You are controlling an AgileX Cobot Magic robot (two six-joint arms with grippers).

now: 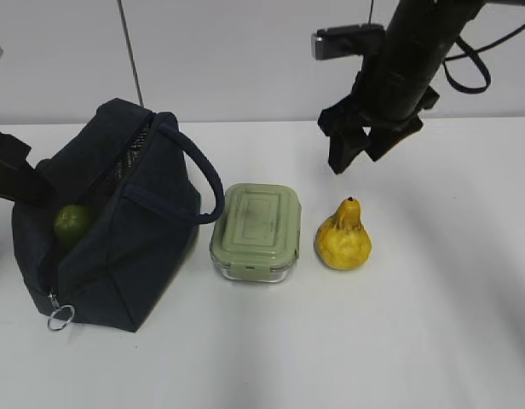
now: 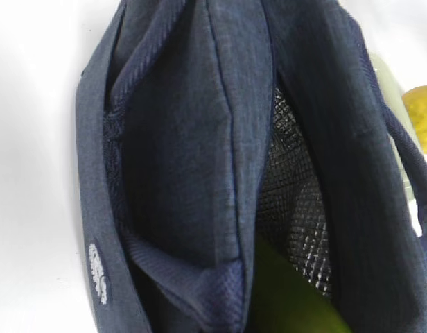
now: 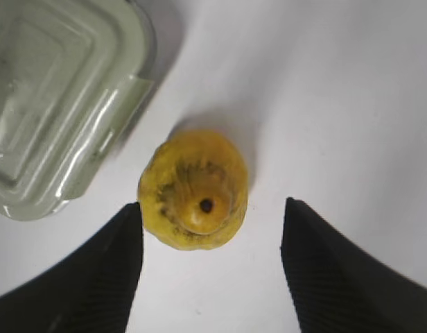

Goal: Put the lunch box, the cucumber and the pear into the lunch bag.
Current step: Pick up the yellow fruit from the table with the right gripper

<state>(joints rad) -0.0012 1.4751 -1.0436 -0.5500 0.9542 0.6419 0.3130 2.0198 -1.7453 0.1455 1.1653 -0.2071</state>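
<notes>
The right pincer (image 1: 358,152) is seen hanging above the counter (image 1: 416,324), spread wide and holding nothing. In the right wrist view its 2 dark fingertips (image 3: 82,277) are shown on either side of the pear (image 3: 195,189), which is looked at from straight above (stem end facing the camera); neither fingertip is in contact with the fruit. From the exterior view it can be told that the right pincer is raised clear of the pear (image 1: 343,235), with open air between them, something the wrist view alone does not settle.

The pear is stood upright on the counter, just beside the lunch box (image 1: 256,232) and apart from it. A corner of the lunch box (image 3: 54,104) with its pale green clip lid is caught in the right wrist view.

The lunch bag (image 1: 109,230) is placed at the left of the lunch box, its near handle draped toward the lid. Its top is open, and the rounded end of the cucumber (image 1: 73,223) is visible inside the mouth. The metal ring pull (image 1: 60,318) is hung at the lower front corner.

The left pincer is not shown in its own wrist view, so its state cannot be told. That view is filled by the lunch bag's interior (image 2: 186,173), where a length of the cucumber (image 2: 290,298) is seen beside the silvery lining (image 2: 297,208).
</notes>
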